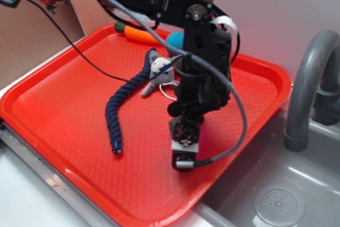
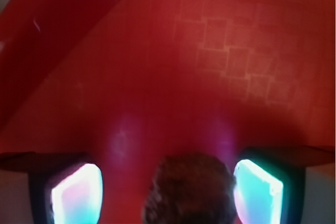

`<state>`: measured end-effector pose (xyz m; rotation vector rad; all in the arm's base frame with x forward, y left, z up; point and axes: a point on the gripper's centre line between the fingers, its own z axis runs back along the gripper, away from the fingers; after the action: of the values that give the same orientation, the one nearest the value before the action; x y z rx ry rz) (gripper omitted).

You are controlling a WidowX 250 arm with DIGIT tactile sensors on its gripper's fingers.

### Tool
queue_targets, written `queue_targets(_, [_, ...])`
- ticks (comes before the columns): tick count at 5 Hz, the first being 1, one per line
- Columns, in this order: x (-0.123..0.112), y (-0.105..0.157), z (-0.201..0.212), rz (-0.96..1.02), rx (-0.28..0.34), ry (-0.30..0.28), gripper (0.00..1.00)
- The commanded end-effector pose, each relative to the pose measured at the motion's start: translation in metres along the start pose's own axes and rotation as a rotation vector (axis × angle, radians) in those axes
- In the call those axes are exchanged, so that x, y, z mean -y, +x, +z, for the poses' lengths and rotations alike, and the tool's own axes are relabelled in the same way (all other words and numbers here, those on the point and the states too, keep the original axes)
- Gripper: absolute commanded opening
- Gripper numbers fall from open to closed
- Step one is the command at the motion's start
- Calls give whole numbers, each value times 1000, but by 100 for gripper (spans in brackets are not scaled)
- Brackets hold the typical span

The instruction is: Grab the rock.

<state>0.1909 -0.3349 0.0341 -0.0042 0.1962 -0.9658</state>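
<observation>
black widowx gripper (image 2: pixel 167 190) is spread, rough mottled grey-brown rock (image 2: pixel 191 190) sits between its glowing pads (image 2: pixel 77 195) on the red plastic tray (image 1: pixel 64 104); close evenly, keep it centred, then lift

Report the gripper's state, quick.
Gripper: open, its fingers on either side of the rock with a gap showing only on the left side; not yet gripping it.
</observation>
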Motion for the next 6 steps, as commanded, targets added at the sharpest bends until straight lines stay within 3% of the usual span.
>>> queue_targets(1, [22, -4, 20, 54, 29, 20, 0])
queue_targets(2, [21, -17, 38, 108, 13, 85, 0])
queue_targets(3, [8, -47, 73, 244, 20, 142, 0])
queue_targets(5, [-26, -118, 120, 570, 94, 128, 0])
queue_targets(6, [-40, -170, 151, 790, 175, 108, 0])
